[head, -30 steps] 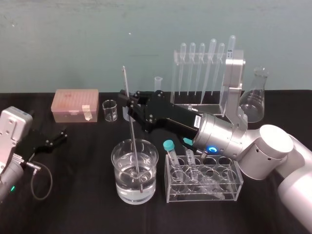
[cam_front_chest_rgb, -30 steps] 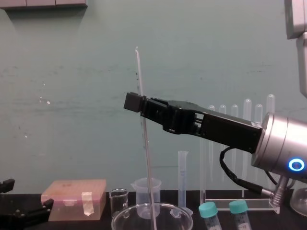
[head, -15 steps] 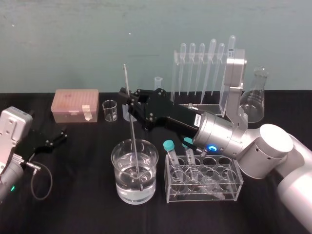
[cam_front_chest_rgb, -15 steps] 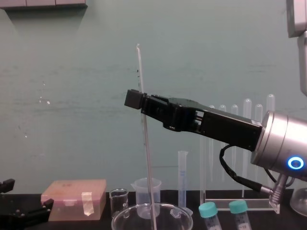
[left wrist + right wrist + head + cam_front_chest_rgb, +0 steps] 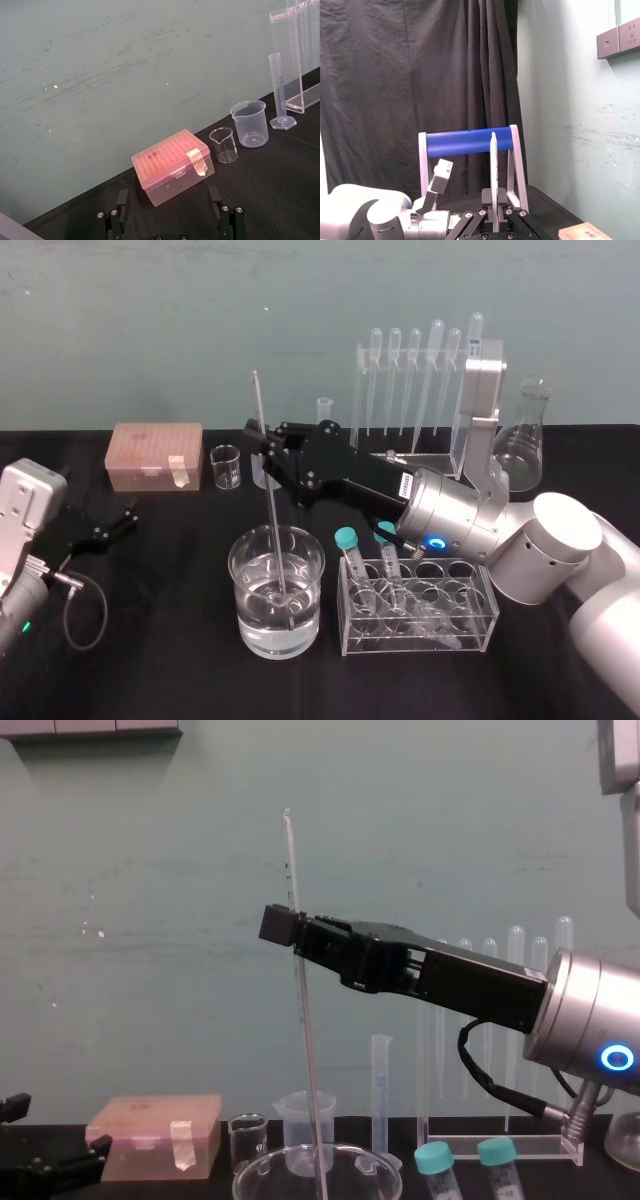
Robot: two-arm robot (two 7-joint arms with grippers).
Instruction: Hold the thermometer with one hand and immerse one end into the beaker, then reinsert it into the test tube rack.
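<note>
My right gripper is shut on the thermometer, a long thin glass rod standing nearly upright. Its lower end dips into the water in the wide glass beaker at front centre. From the side, the right gripper grips the thermometer about a third of the way down, above the beaker. In the right wrist view the thermometer rises between the shut fingers. The tall clear test tube rack with pipettes stands behind the arm. My left gripper rests open at the table's left.
A pink tip box, a tiny glass beaker, a plastic beaker and a graduated cylinder line the back. A low rack of teal-capped tubes sits right of the beaker. A conical flask stands back right.
My right gripper still holds the thermometer. Its lower end is still inside the beaker. The left arm has not moved.
</note>
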